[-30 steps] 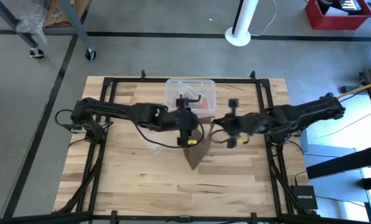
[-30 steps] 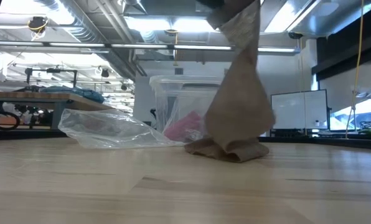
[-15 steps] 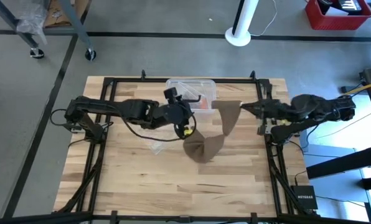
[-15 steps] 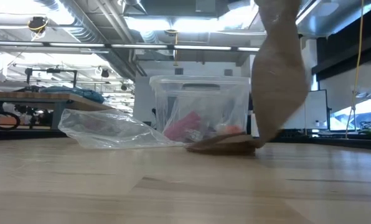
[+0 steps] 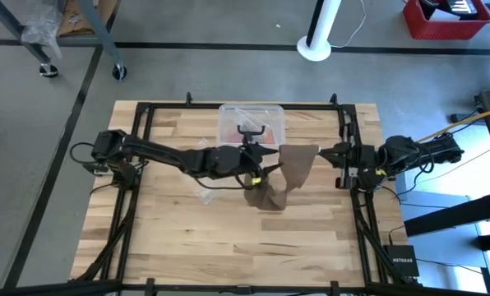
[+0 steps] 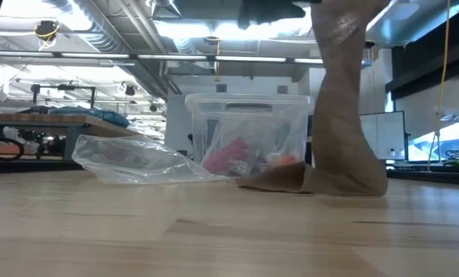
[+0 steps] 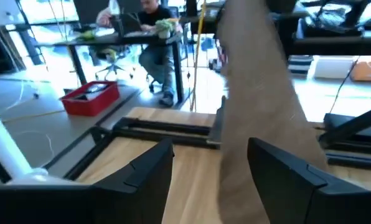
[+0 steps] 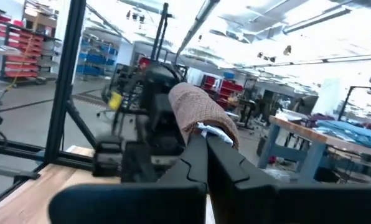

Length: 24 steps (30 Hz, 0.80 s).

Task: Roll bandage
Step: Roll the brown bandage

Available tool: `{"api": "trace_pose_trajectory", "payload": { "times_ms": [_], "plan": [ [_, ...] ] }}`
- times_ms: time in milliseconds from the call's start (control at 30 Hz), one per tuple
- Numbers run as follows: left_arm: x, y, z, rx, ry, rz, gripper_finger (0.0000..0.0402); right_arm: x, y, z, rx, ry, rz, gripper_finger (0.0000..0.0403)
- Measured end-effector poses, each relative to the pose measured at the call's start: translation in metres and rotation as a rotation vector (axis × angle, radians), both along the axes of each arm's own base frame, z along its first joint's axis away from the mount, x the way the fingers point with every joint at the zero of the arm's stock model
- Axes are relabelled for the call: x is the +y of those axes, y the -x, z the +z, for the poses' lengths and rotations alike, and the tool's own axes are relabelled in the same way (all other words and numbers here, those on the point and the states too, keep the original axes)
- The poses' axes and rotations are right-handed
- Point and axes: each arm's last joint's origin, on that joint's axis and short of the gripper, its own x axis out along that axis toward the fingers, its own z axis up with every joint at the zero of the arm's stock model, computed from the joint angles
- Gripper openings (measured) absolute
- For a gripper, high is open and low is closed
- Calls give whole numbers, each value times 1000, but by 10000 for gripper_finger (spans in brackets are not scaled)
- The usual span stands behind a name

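Holding the bandage [image 5: 288,168] clamped in my right gripper [image 5: 325,150] near the table's [image 5: 311,238] right edge, my left gripper [image 5: 268,156] gapes beside it, near half bare.

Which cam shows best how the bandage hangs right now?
High view: the whole bandage shows, from the right gripper down to the table. Low view shows its lower drape and folded end; left wrist a blurred strip between open fingers; right wrist just the pinched end.

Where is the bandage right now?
In the high view the bandage hangs right of centre, its upper end pinched in the right gripper, its lower end bunched on the table near the clear plastic box.
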Motion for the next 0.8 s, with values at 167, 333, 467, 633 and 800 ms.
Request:
{"api": "trace_pose_trajectory", "payload": {
  "times_ms": [167,333,467,633,800],
  "plan": [
    [14,-9,-10,-2,58,-115,200,1,0,1,-9,11,38,0],
    [18,-17,-21,13,85,-348,200,2,1,3,-29,11,56,0],
    [11,-26,-38,32,96,-458,194,1,3,10,-89,7,52,0],
    [-1,-34,-66,111,141,-497,166,-1,11,37,-167,16,51,0],
    [-6,-36,-53,91,137,-509,141,-3,21,80,-214,37,69,0]
  ]
}}
